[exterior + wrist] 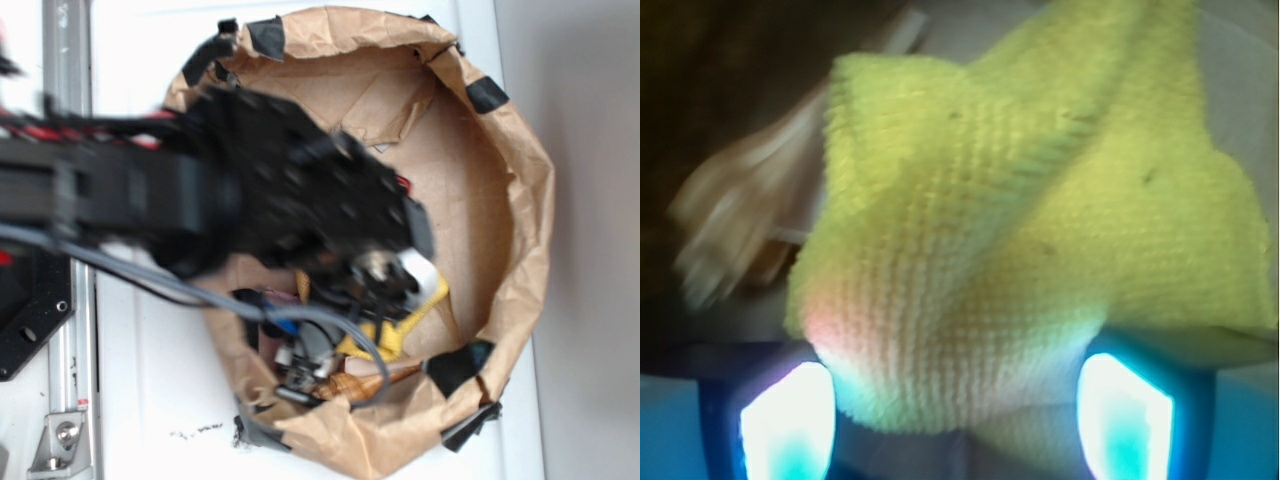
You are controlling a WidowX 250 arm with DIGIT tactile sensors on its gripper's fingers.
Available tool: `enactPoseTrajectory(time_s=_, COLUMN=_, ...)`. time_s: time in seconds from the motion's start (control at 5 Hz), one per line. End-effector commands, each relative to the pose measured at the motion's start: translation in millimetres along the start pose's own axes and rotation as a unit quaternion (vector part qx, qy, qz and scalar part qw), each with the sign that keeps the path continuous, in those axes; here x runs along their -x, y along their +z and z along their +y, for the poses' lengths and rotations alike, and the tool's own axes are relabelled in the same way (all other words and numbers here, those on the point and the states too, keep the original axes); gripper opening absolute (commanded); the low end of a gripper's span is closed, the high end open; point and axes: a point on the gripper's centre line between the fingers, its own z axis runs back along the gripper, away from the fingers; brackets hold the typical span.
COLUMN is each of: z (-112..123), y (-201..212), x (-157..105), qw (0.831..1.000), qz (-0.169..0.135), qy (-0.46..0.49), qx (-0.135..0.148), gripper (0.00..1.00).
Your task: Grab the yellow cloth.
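Here the cloth point(1030, 230) bulges between our gripper point(955, 420) pads point(785, 425). Jaws stand wide, unclosed. Its long axis runs away from the gripper.

Brown paper bag point(520, 200) (taped rim)

this looks like a robot lab. a flat white table point(150, 400) carries a silver metal rail point(70, 60) along its left edge, and a round brown paper tub point(520, 200) held with black tape point(487, 95).
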Motion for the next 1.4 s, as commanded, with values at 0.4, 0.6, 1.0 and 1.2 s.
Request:
enactPoseTrajectory(time_s=0.4, z=27.3, y=-6.4, x=-25.7, qw=0.996, qz=0.031, qy=0.081, qx=-0.028, gripper=0.0)
enactPoseTrajectory(time_s=0.6, z=23.0, y=-6.8, x=-21.4, qw=0.994, qz=0.037, qy=0.092, qx=-0.038, gripper=0.0)
enactPoseTrajectory(time_s=1.0, z=17.0, y=29.9, x=-2.5, qw=0.96, qz=-0.01, qy=0.266, qx=-0.087, gripper=0.0)
enactPoseTrajectory(time_s=1.2, z=17.1, y=79.0, x=4.8, qw=0.937, qz=-0.073, qy=0.326, qx=-0.1, gripper=0.0)
